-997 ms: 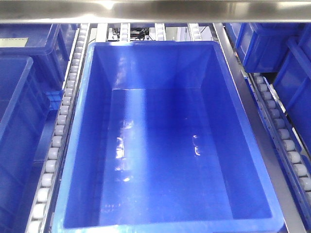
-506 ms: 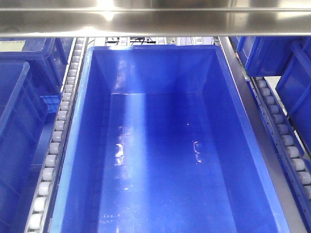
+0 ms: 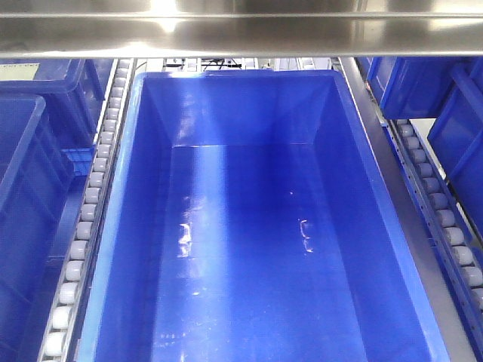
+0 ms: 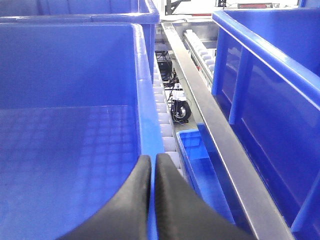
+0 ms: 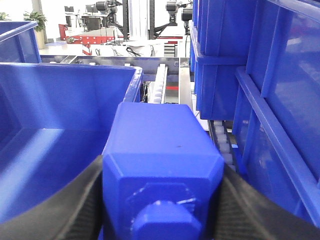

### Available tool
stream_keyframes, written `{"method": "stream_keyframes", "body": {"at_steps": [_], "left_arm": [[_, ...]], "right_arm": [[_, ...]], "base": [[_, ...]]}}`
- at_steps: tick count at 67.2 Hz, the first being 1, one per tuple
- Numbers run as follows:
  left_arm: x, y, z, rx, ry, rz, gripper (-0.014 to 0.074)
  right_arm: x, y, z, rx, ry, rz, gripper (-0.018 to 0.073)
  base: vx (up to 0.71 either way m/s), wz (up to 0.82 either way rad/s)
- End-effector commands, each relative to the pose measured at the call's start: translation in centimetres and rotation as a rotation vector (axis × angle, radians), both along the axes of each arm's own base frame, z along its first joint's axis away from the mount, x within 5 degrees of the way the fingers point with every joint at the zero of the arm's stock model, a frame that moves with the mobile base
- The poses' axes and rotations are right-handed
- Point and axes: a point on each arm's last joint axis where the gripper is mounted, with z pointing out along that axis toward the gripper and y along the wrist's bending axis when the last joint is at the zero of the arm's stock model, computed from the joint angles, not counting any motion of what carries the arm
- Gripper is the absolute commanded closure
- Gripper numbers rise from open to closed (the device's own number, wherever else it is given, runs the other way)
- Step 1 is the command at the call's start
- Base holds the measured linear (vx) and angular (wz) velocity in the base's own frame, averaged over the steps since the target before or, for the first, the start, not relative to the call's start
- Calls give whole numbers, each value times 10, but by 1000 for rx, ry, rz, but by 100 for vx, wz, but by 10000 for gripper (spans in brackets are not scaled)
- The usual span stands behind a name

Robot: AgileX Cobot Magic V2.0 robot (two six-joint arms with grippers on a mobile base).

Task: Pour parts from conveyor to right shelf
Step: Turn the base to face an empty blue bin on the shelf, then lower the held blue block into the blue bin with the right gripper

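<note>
Part [image 5: 162,170], a bright-blue block (round stud facing the camera), sits clamped between the right gripper's [image 5: 162,200] dark fingers [image 5: 75,205], just beside the rim of a big blue crate [image 3: 256,226]. That crate rests on the shelf's [image 3: 241,34] white rollers [image 3: 87,219]. The left gripper [image 4: 152,175] has its fingers pressed together over the crate's wall.

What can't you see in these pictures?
- Front view: the crate's near end is cut off by the bottom edge; no gripper shows.
- Right wrist view: the block hides what lies behind it and fills the right gripper.
- Left wrist view: the crate wall hides the rollers beneath it.
</note>
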Motion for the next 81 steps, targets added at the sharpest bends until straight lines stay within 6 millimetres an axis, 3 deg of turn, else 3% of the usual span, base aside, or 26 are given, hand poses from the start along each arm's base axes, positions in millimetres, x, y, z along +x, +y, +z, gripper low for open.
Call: {"method": "stream_keyframes", "body": {"at_steps": [1, 19, 29, 42, 61, 81], "left_arm": [[-1, 0, 13, -11, -93, -7, 603], [-1, 0, 13, -11, -93, -7, 603], [-1, 0, 13, -11, -93, -7, 603], [-1, 0, 13, -11, -93, -7, 603], [-1, 0, 13, -11, -93, -7, 603], [-1, 0, 13, -11, -93, -7, 603]], "right_arm": [[0, -1, 14, 3, -87, -8, 564], [0, -1, 14, 18, -86, -6, 564], [6, 1, 11, 41, 18, 10, 564], [28, 8, 32, -9, 126, 101, 561], [96, 43, 58, -125, 341, 304, 555], [187, 121, 57, -251, 585, 496, 552]], "base": [[0, 0], [0, 0], [0, 0], [0, 0], [0, 0], [0, 0]]}}
